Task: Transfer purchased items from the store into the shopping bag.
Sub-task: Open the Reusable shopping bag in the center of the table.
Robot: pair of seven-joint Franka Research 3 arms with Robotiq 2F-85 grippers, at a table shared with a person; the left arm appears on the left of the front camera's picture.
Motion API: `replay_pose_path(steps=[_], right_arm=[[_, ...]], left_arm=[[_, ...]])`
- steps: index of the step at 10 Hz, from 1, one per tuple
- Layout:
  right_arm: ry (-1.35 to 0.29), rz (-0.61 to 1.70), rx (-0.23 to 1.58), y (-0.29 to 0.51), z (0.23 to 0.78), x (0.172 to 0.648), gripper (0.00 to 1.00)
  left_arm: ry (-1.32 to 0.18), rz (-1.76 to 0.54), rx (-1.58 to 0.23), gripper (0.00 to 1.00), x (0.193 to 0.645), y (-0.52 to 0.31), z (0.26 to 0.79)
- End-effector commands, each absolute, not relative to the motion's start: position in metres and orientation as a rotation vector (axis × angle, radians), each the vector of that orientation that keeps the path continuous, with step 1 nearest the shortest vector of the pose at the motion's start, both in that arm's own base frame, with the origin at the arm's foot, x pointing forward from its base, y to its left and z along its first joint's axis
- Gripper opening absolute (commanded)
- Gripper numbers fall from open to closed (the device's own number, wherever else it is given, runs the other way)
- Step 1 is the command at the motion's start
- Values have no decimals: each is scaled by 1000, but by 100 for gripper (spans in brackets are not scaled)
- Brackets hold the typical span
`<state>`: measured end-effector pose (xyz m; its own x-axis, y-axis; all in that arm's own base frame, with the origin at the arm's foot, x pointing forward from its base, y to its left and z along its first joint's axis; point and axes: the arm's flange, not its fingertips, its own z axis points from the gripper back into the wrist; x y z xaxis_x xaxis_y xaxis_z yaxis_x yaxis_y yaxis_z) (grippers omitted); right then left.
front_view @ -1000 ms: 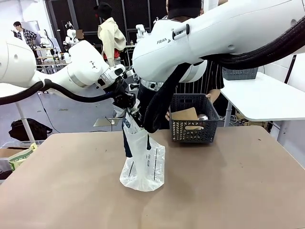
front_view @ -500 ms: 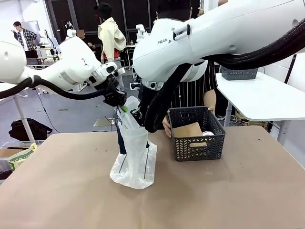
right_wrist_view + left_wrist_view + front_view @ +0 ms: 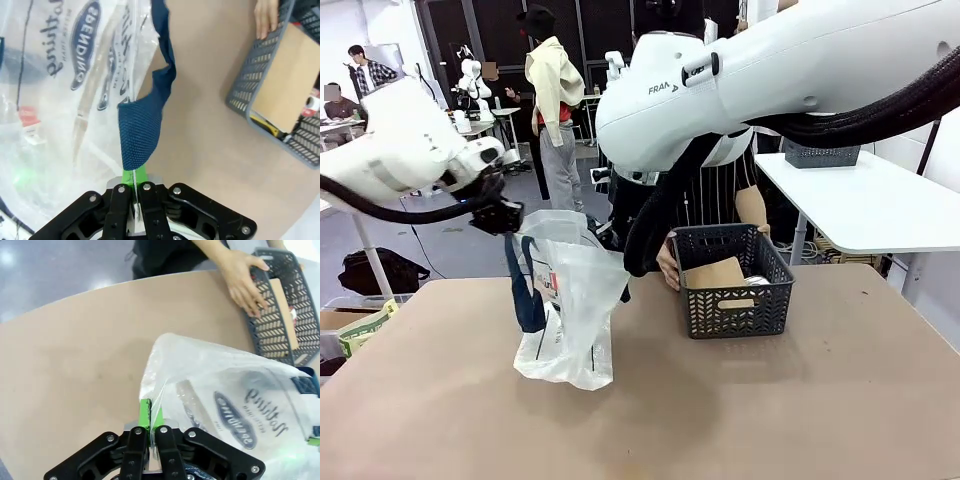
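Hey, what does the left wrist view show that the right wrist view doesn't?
Left wrist view: the left gripper shut on the shopping bag's clear plastic edge, and the person's whole hand spread on the basket's wall. Right wrist view: the right gripper shut on the navy strap handle, plus something yellow and black in the basket. Both: the bag's oval logo, the basket's brown box, the table.
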<state>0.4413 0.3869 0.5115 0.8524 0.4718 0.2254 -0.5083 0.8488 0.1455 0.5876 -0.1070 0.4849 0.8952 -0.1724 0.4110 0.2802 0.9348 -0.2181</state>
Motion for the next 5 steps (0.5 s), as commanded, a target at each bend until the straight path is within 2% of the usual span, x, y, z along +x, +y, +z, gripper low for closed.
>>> replay_pose_path(steps=[1, 3, 5], right_arm=[[-228, 509, 128, 412, 516, 437, 0], [-260, 489, 44, 424, 513, 436, 0], [-225, 506, 92, 420, 508, 435, 0]], left_arm=[[-467, -140, -246, 0, 553, -76, 472], [-476, -90, -247, 0, 543, -55, 461], [-497, -54, -289, 0, 529, -43, 456]])
